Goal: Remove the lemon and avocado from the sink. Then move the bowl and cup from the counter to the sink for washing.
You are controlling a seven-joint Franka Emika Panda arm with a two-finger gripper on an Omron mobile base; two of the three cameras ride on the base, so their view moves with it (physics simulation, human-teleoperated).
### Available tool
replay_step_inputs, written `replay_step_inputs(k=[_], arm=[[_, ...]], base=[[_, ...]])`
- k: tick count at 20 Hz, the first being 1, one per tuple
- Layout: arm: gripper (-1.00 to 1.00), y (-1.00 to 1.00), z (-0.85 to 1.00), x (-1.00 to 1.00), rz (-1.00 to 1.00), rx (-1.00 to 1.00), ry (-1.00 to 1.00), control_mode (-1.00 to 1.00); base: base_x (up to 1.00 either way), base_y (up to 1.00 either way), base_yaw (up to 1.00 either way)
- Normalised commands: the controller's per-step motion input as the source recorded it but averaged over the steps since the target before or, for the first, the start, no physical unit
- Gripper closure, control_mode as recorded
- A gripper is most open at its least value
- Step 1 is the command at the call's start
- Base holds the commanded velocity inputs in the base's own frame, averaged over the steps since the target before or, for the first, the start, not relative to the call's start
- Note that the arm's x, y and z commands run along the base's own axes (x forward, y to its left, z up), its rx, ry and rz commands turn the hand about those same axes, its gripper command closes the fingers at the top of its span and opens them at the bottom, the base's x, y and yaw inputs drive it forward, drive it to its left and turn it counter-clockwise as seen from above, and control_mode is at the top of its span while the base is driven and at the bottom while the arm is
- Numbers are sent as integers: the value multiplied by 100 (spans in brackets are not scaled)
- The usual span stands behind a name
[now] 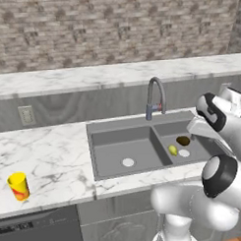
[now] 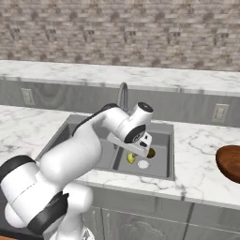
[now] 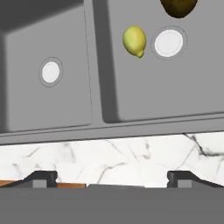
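Currently the lemon (image 3: 134,41) lies in the right basin of the sink (image 1: 101,138), just left of the white drain (image 3: 169,43). In the hand view its long axis runs near vertical, with one pointed end toward the sink's front wall. The avocado (image 3: 178,7) rests just behind the drain. The gripper (image 3: 112,177) hangs above the front counter edge, jaws spread wide and holding nothing. The cup (image 1: 18,186) stands upright on the white marble counter (image 1: 45,154), well left of the sink. The bowl (image 2: 229,162) sits on the counter to the right. A brick wall (image 1: 114,29) backs the room.
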Motion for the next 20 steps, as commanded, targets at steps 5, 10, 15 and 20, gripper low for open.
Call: replay_step_inputs(k=[5,10,15,20], arm=[[-100,-2,-16,17,0,4,0,-100],[-100,0,-17,16,0,4,0,-100],[-100,0,-15,20,-1,2,0,-100],[-100,-1,-13,22,-4,0,0,-100]], base=[[0,0,0],[0,0,0],[0,0,0],[0,0,0]])
